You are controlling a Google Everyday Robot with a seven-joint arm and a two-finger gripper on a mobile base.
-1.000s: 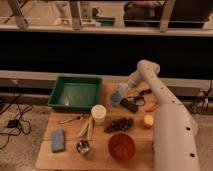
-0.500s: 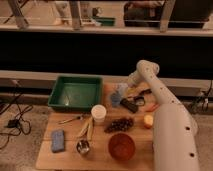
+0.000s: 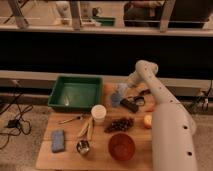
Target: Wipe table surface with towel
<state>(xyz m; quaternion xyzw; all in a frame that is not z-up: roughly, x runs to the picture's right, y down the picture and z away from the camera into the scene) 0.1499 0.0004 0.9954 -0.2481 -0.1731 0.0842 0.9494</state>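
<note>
no readable text, labels or signs

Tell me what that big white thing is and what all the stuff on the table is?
It is a robot's arm, seen from one camera looking down from the front. Its hand reaches to the far side of the wooden table surface, right beside a pale blue towel meant for wiping. I cannot tell if it grips the towel. Also there: a green tray, white cup, grapes, red bowl, blue sponge and a banana.
</note>
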